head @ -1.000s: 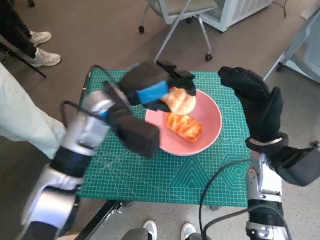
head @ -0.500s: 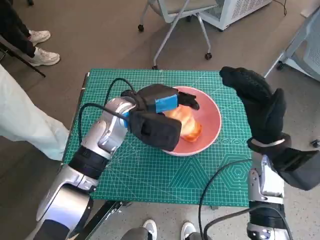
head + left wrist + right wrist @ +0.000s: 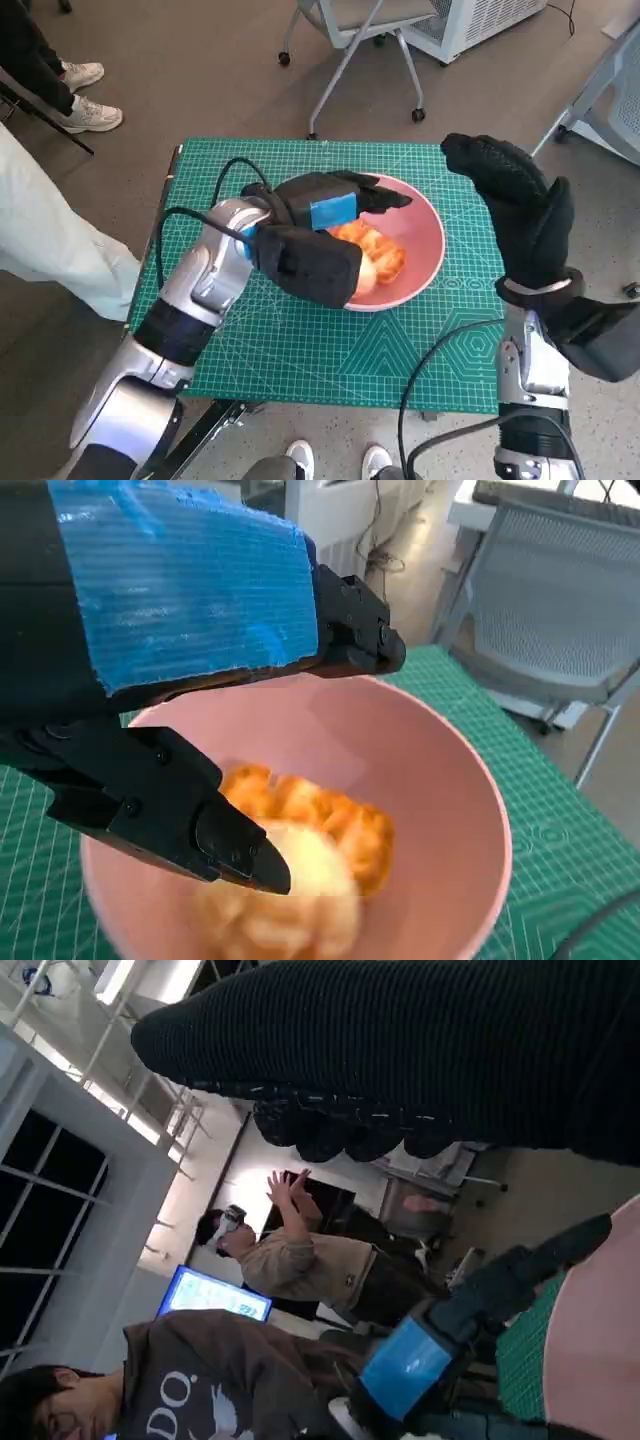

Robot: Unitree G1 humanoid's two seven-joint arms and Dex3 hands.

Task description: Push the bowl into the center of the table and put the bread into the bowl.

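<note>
The green cutting-mat table (image 3: 300, 350) fills the head view's middle, and the pink bowl (image 3: 425, 240) sits near its center holding both bread pieces (image 3: 378, 252). The left hand (image 3: 330, 205) hovers over the bowl, fingers spread, empty. The right hand (image 3: 515, 215) stands upright at the right edge, fingers together. The placing looks finished, so the next move would be withdrawing the left hand without touching the rim.

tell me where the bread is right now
In the head view the bread lies inside the pink bowl near the table's middle, just under the left robot hand, whose fingers are apart above it.
</note>
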